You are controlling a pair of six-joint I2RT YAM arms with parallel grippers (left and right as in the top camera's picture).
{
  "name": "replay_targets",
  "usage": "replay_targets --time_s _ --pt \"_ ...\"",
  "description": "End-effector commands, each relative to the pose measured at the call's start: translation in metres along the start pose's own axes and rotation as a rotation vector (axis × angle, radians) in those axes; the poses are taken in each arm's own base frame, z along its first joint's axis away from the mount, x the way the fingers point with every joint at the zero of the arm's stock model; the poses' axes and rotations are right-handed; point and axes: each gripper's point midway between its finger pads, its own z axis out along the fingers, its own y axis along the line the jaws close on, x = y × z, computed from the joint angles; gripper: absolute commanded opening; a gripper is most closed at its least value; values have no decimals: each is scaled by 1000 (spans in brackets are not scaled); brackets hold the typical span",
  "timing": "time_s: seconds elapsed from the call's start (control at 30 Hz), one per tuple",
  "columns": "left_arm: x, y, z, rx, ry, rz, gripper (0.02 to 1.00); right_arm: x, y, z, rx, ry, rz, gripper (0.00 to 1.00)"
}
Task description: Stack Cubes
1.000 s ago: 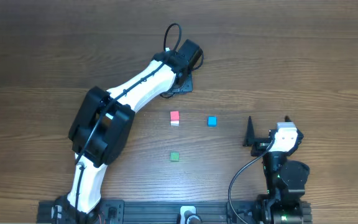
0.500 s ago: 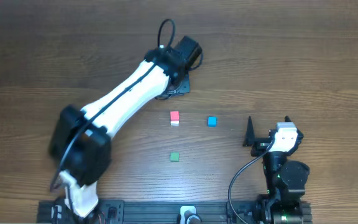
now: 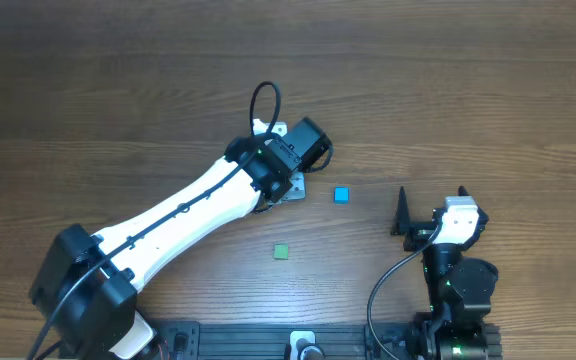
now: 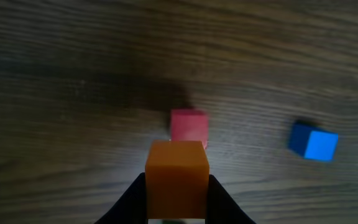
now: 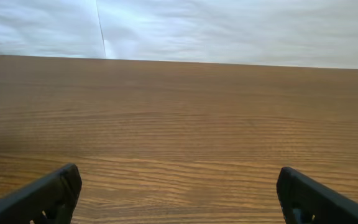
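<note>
In the left wrist view my left gripper (image 4: 178, 190) is shut on an orange cube (image 4: 177, 176), held above the table just short of a red cube (image 4: 189, 126). A blue cube (image 4: 314, 141) lies off to one side of the red one. From above, the left arm's wrist (image 3: 286, 160) covers the red cube's spot, with the blue cube (image 3: 341, 195) to its right and a green cube (image 3: 281, 252) nearer the bases. My right gripper (image 3: 432, 210) rests open at the right, high over bare table, its fingertips (image 5: 55, 190) wide apart.
The wooden table (image 3: 488, 90) stretches wide around the cubes. The left arm's long white link (image 3: 168, 225) slants across the left half. A pale sheet backs the table's far edge (image 5: 229, 31) in the right wrist view.
The left arm has swung back and risen, bringing its gripper from beyond the red cube to over it, now covering it from above. The right arm has not moved.
</note>
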Motion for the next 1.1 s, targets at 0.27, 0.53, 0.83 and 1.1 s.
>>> replay_targets --time_s 0.27,0.53,0.83,1.1 --pt "2 -9 22 3 14 -7 38 2 1 0 -6 0 -4 993" --pt "2 -11 30 1 20 -7 40 2 1 0 -6 0 -4 993" --pt "3 -12 37 -5 24 -6 42 2 1 0 -6 0 -4 993" --pt "2 -12 37 -8 20 -8 47 2 1 0 -6 0 -4 993"
